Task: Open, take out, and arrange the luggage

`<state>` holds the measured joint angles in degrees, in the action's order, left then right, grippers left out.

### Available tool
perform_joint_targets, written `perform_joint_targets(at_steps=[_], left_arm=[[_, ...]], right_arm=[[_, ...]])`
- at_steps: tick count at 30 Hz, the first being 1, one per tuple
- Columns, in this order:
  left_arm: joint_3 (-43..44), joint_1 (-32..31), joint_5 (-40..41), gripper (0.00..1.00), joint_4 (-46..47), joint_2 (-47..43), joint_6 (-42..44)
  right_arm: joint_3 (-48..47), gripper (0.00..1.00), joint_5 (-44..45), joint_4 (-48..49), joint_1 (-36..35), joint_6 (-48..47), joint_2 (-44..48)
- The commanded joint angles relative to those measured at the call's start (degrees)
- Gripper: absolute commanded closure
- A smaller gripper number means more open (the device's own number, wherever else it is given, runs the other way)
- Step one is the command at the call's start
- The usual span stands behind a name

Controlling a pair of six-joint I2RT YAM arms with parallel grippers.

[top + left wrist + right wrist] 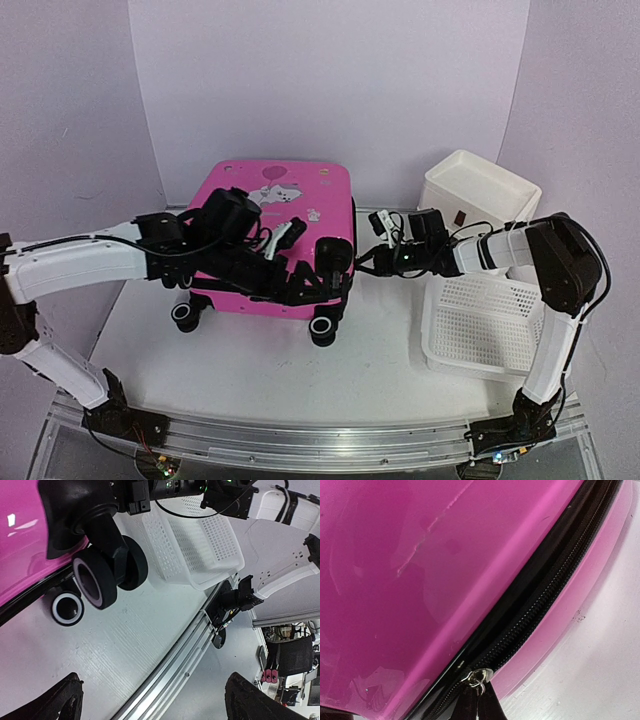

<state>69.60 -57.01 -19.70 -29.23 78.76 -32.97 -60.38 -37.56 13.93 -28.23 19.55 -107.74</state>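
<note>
Lying flat on the worktop [250, 350], the luggage [325, 200] sits just beyond the left tool [312, 278], whose jaws stand wide open beside a wheel [95, 582]. The right tool [378, 245], closed, meets the zip pull [477, 676] directly ahead.

The left arm [80, 262] stretches rightward with the left pincer [152, 694] spread wide, while the right arm [505, 245] reaches leftward, the right pincer [377, 251] closed tight.
</note>
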Motion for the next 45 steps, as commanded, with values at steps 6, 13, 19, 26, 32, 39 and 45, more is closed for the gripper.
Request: perform_joint_targets(at_steps=[6, 13, 19, 26, 32, 39, 45], left_arm=[[7.98, -0.74, -6.90, 0.07, 17.19, 16.83, -4.27], [12.60, -0.57, -5.09, 0.51, 17.11, 21.83, -3.99], [15.35, 1.01, -4.42, 0.78, 17.02, 22.58, -3.24], [16.84, 3.52, -4.55, 0.90, 17.06, 22.27, -3.37], [18.29, 4.25, -3.81, 0.94, 17.06, 22.54, -3.38], [19.16, 5.21, -3.59, 0.95, 17.03, 23.45, -3.23], [18.89, 6.10, -3.05, 0.96, 16.98, 24.41, -2.21]], right_arm=[[-3.01, 1.00, -5.71, 7.16, -1.15, -0.21, 4.15], [1.01, 1.00, -4.37, 7.39, -1.64, 0.05, 7.02], [7.50, 1.00, 0.18, 10.23, -5.54, -3.57, 11.00], [16.26, 1.00, 12.06, 19.72, -13.49, -8.44, 14.70], [23.13, 1.00, 19.26, 38.42, -18.84, -7.51, 11.95], [24.94, 1.00, 27.41, 47.57, -27.87, -13.62, 8.71], [24.82, 1.00, 33.06, 48.66, -33.82, -21.66, 8.61]])
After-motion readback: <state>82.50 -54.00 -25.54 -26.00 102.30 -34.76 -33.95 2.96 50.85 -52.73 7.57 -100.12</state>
